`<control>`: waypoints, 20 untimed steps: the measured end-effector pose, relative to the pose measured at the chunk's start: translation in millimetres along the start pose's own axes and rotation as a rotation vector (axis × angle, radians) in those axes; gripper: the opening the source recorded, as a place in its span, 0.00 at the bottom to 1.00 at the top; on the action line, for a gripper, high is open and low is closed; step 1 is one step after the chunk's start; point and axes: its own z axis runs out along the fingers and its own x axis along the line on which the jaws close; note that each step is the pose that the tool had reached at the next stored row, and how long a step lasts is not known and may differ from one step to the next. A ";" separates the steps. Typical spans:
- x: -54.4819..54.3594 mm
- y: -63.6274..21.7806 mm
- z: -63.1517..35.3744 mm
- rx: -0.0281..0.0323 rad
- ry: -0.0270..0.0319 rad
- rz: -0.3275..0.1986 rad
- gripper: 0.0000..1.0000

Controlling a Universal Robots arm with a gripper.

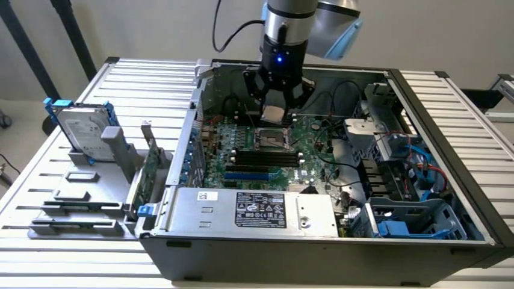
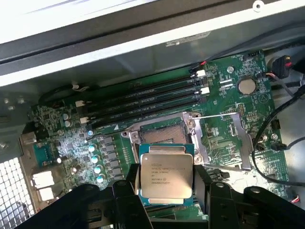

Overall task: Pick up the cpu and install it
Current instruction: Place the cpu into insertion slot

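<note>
- cpu point(image 2: 166, 174) gripped in claw point(image 1: 275, 115), dull silver lid with printed text faces the wrist cam, green edge showing round the lid
- claw clenched on cpu: one black finger point(image 2: 125, 193) on each side, pressing on opposite edges
- cpu held up off the board between the fingertips, not seated; level or tilted, can't tell
- cpu socket point(image 1: 271, 138) directly under claw, uncovered, apart from cpu
- metal load plate point(image 2: 228, 139) flipped open, lying just beside socket, off to one side of claw
- motherboard point(image 2: 264, 102) green, below claw, lying on the floor of the open pc case point(image 1: 321, 244)
- four long black ram slots point(image 2: 143, 100) in a row just past socket, on the far side of it from claw
- coin battery point(image 2: 247, 86) on board near one end of ram slots, apart from claw
- black cables point(image 1: 341, 90) loop inside case near claw, toward exterior view's right
- grey metal box point(image 1: 257, 211) with black label sits at the case wall beyond the ram slots, well apart from claw
- hard drive point(image 1: 80, 129) with blue side rails upright in grey stand point(image 1: 80, 198), outside case, well apart from claw toward exterior view's left
- case and stand both rest on slatted metal table point(image 1: 136, 78)
- small blue light point(image 1: 278, 58) lit on the arm just above claw
</note>
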 end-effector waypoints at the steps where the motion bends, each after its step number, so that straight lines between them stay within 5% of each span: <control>1: 0.0 0.0 0.4 -0.0002 0.0004 0.017 0.55; 20: -0.3 -0.2 8.6 -0.0084 0.0009 0.349 0.55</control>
